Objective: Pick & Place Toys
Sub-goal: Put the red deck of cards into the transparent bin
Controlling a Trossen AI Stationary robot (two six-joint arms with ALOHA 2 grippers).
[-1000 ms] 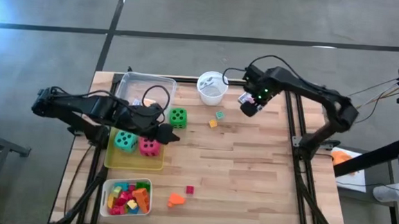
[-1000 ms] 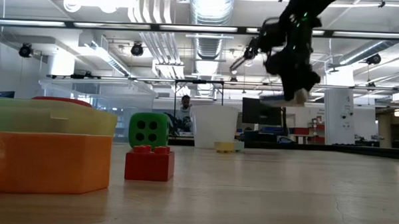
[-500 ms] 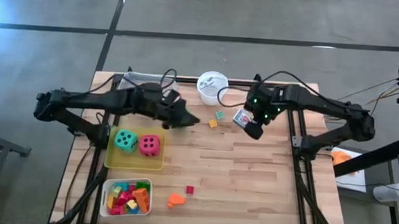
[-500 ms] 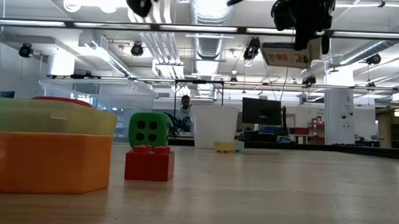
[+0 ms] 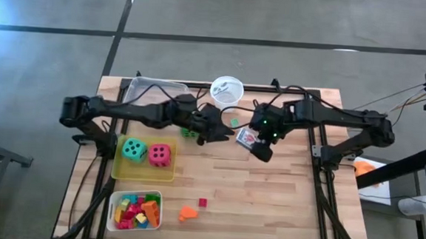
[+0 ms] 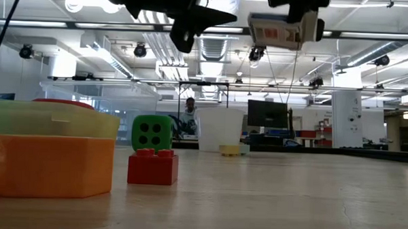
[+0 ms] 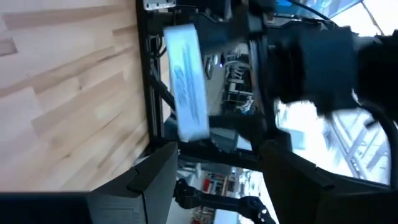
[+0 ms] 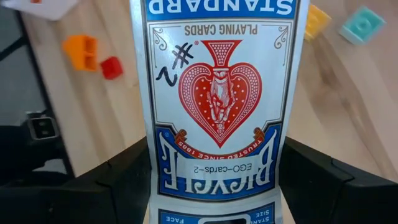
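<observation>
Two dark jointed arms; looping black cables; green indicator light

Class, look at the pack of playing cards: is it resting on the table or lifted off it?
Lifted. The card pack hangs high above the table, shut between the right gripper fingers, near the open left gripper.

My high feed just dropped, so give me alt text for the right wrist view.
The right gripper holds a blue-and-white pack of playing cards that fills the middle of the picture, with a red spade emblem on its face. Behind it lies the wooden table, with small orange, red, yellow and teal blocks.
</observation>
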